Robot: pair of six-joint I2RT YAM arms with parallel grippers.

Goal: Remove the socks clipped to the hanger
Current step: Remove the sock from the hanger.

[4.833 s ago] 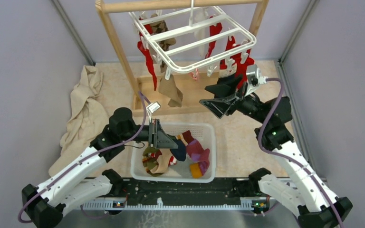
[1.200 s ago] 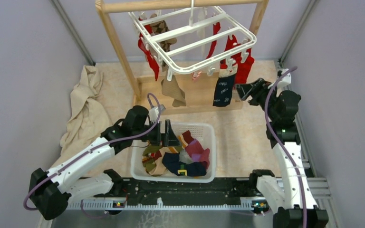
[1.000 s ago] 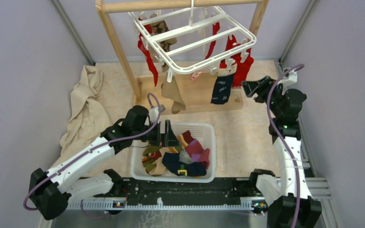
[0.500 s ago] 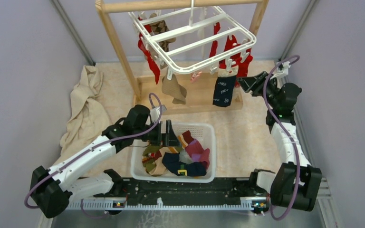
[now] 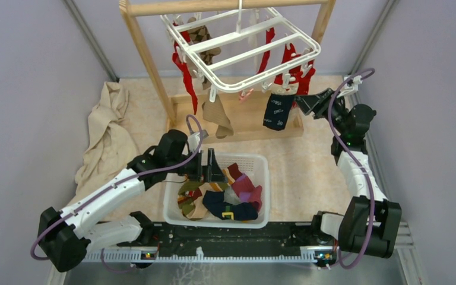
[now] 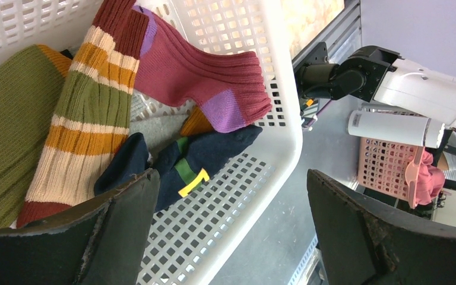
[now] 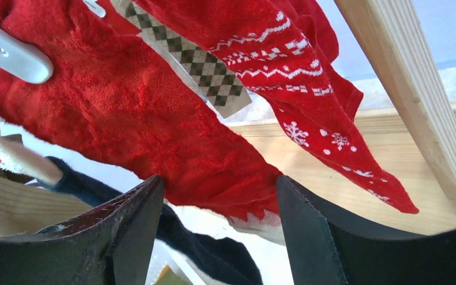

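The white hanger (image 5: pixel 243 44) hangs from its hook. Clipped to it are red socks (image 5: pixel 294 66), a navy sock (image 5: pixel 276 111), a tan sock (image 5: pixel 217 116), another red sock (image 5: pixel 185 71) and an argyle brown one (image 5: pixel 205 41). My right gripper (image 5: pixel 304 104) is up at the red socks, just right of the navy sock. In the right wrist view it (image 7: pixel 219 208) is open, with the lower end of a fuzzy red sock (image 7: pixel 154 119) lying between its fingers. My left gripper (image 5: pixel 212 167) is open and holds nothing. It (image 6: pixel 231 219) hovers over the basket.
A white mesh basket (image 5: pixel 261 163) in front of the arms holds several loose socks, among them a navy one with a yellow buckle (image 6: pixel 196 160). The wooden frame (image 5: pixel 148 59) carries the hanger. A beige cloth (image 5: pixel 104 142) lies at the left wall.
My right gripper has moved down and right to the red socks. The navy sock is swinging a little. The left arm has moved down and opened its gripper.
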